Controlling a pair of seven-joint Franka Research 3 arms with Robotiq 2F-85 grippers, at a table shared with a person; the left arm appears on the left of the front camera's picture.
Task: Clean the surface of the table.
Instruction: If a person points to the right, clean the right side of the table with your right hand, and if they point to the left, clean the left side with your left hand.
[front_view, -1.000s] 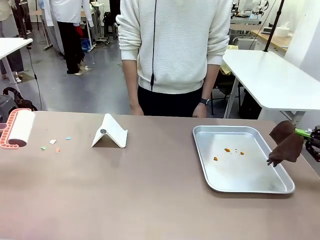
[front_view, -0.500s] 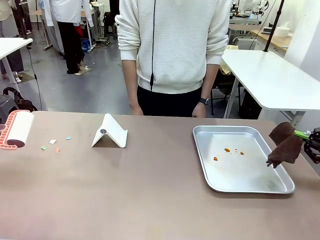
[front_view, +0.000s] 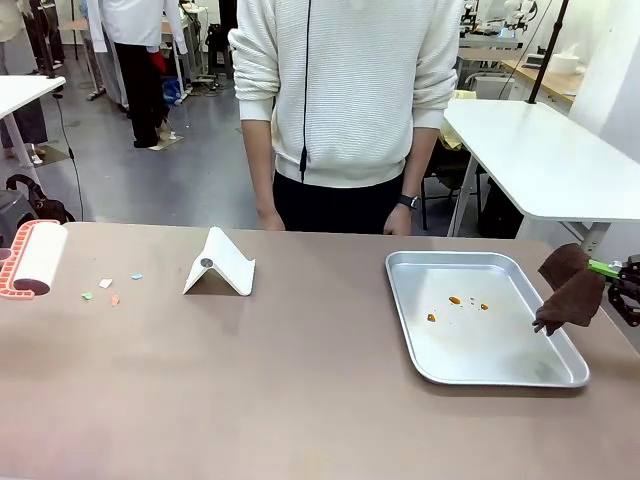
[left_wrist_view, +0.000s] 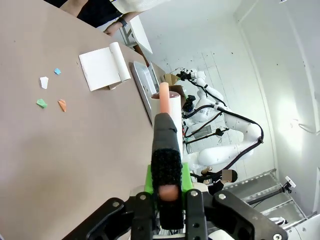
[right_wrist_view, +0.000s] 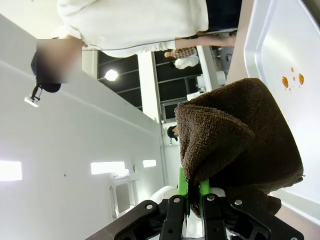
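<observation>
The table (front_view: 300, 380) has a taupe-brown top with a few small coloured scraps (front_view: 108, 287) near its left end. In the left wrist view my left gripper (left_wrist_view: 167, 175) is shut on the handle of a lint roller (left_wrist_view: 167, 107), held above the table (left_wrist_view: 75, 150), with the scraps (left_wrist_view: 50, 95) ahead of it. From the front the lint roller (front_view: 38, 256) sits at the far left edge. At the right edge my right gripper (front_view: 604, 268) is shut on a brown cloth (front_view: 570, 290) hanging beside the silver tray (front_view: 500, 370). The right wrist view shows that gripper (right_wrist_view: 191, 187) clamping the cloth (right_wrist_view: 235, 145).
A white folded stand (front_view: 220, 265) sits left of centre. The tray holds orange-brown drops of liquid. A person in a white sweater (front_view: 350, 90) stands at the far edge, hands hanging by the table rim. White-topped tables (front_view: 540, 150) stand behind.
The lint roller has drawn slightly toward the left edge of the front view. The cloth and right gripper have barely shifted.
</observation>
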